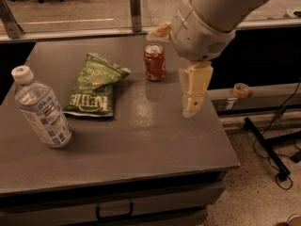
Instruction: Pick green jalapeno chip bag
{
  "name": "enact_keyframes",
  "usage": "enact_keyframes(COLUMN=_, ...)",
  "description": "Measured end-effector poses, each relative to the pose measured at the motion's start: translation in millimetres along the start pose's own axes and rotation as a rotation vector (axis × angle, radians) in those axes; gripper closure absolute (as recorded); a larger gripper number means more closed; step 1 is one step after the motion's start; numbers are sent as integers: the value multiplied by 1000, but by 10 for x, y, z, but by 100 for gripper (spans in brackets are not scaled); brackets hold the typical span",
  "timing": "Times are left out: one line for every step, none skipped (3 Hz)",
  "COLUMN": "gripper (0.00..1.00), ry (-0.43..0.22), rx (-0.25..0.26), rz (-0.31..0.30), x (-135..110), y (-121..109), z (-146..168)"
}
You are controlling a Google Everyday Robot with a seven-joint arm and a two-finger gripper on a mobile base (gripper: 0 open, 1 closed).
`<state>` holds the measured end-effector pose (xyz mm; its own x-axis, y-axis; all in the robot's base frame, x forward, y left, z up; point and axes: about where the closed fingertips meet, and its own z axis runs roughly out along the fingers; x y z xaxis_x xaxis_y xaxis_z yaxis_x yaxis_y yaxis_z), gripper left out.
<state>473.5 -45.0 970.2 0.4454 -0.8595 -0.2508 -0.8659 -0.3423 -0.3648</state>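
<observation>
Grey desk (141, 140) fills most of the view. The end effector (194, 91) hangs over the desk's right side, right of the soda can and nearer; it is open. Clear water bottle (42, 109) at near left. Green jalapeno chip bag (96, 86) lies flat and crumpled just right of the bottle. Red soda can (154, 62) stands upright, farther right.
</observation>
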Motion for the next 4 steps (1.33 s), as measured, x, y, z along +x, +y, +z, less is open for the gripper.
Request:
enact_keyframes(gripper=0, ry=-4, rx=3, rz=-35, x=-55, y=-22, z=9)
enact_keyframes(gripper=0, ry=3, rx=42, rz=-64, x=-84, y=-105, z=39)
enact_keyframes(gripper=0, ry=-19, rx=94, rz=-124, x=-99, y=-378, z=246)
enact_keyframes(gripper=0, ry=-82, rx=88, rz=-162, x=-167, y=-639, z=534)
